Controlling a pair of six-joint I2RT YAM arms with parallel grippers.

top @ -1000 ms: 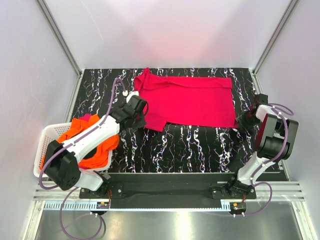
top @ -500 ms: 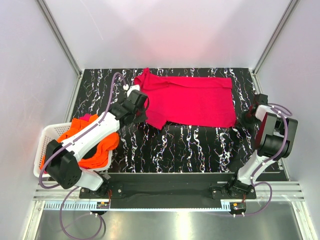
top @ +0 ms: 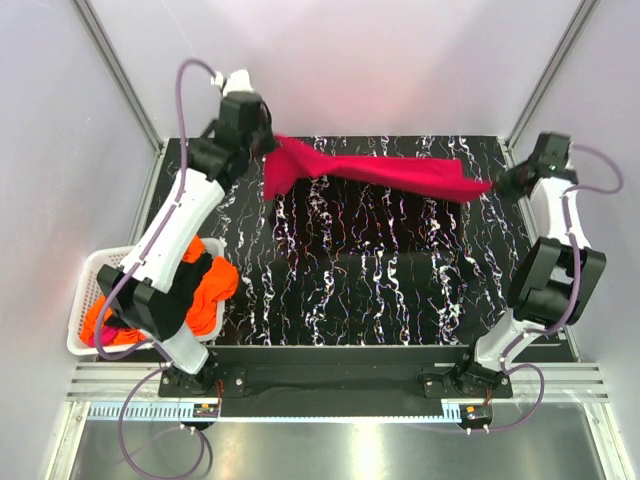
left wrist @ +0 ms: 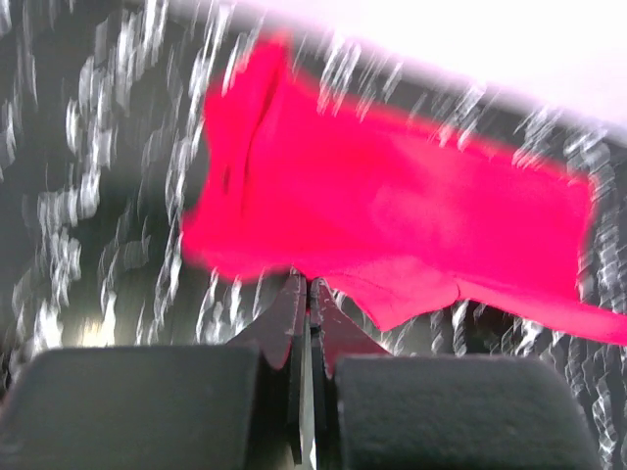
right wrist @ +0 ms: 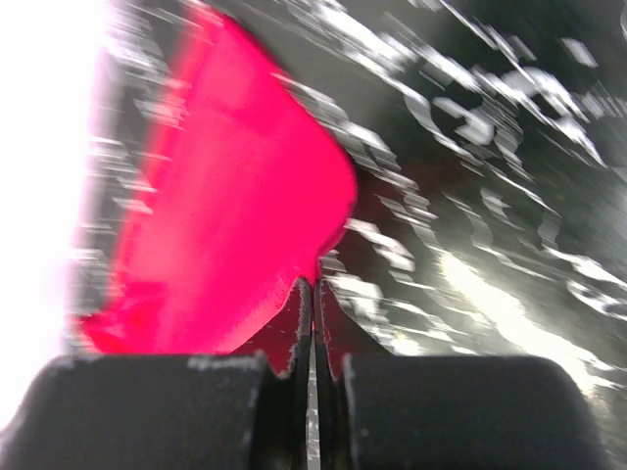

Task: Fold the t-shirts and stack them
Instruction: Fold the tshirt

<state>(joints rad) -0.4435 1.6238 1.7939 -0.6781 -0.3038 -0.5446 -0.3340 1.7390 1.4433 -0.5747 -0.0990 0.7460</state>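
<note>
The magenta-red t-shirt (top: 370,172) hangs stretched in the air over the far part of the table, held at both ends. My left gripper (top: 272,140) is shut on its left end, raised high at the far left; in the left wrist view the shirt (left wrist: 392,215) spreads out beyond the closed jaws of the left gripper (left wrist: 306,284). My right gripper (top: 495,184) is shut on its right corner at the far right; the right wrist view shows the cloth (right wrist: 225,235) pinched at the right gripper (right wrist: 313,284). Orange and black shirts (top: 205,285) lie in the basket.
A white slatted basket (top: 85,315) stands at the near left, heaped with shirts that spill over its right side. The black marbled table (top: 380,280) is walled by white panels at the back and sides.
Both arms have swung up and toward the back, lifting the magenta-red shirt off the table, where it lay flat. It now hangs stretched between the two grippers.
</note>
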